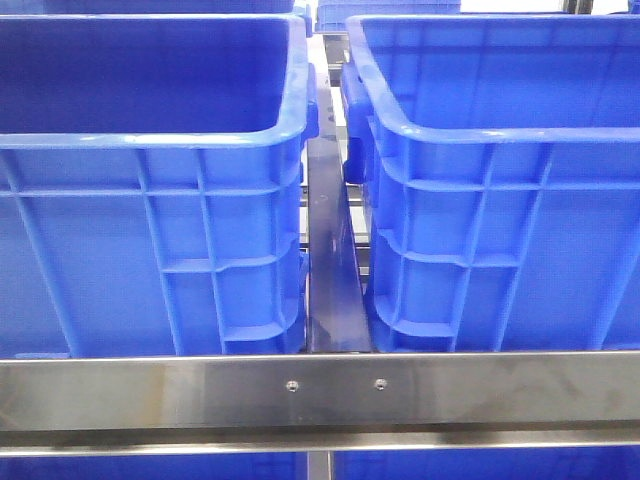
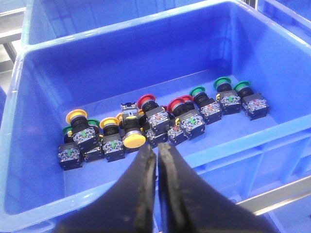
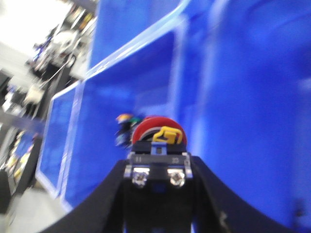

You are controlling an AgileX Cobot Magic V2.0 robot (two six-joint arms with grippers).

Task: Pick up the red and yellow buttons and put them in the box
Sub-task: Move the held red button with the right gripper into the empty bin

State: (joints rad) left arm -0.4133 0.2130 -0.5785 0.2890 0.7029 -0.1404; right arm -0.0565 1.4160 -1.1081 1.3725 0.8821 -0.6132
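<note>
In the left wrist view a blue bin (image 2: 43, 73) holds a row of push buttons: yellow ones (image 2: 134, 140) at one end, red ones (image 2: 146, 103) in the middle, green ones (image 2: 222, 82) at the other end. My left gripper (image 2: 157, 148) is shut and empty, above the bin's near wall, just short of the yellow button. My right gripper (image 3: 157, 167) is shut on a red button (image 3: 158, 130) by its black contact block, held above the blue bins (image 3: 243, 97); the view is blurred. Neither gripper shows in the front view.
The front view shows two tall blue bins, one on the left (image 1: 150, 200) and one on the right (image 1: 500, 200), with a narrow gap between them and a steel rail (image 1: 320, 390) across the front. A few more buttons (image 3: 125, 127) lie beyond the held one.
</note>
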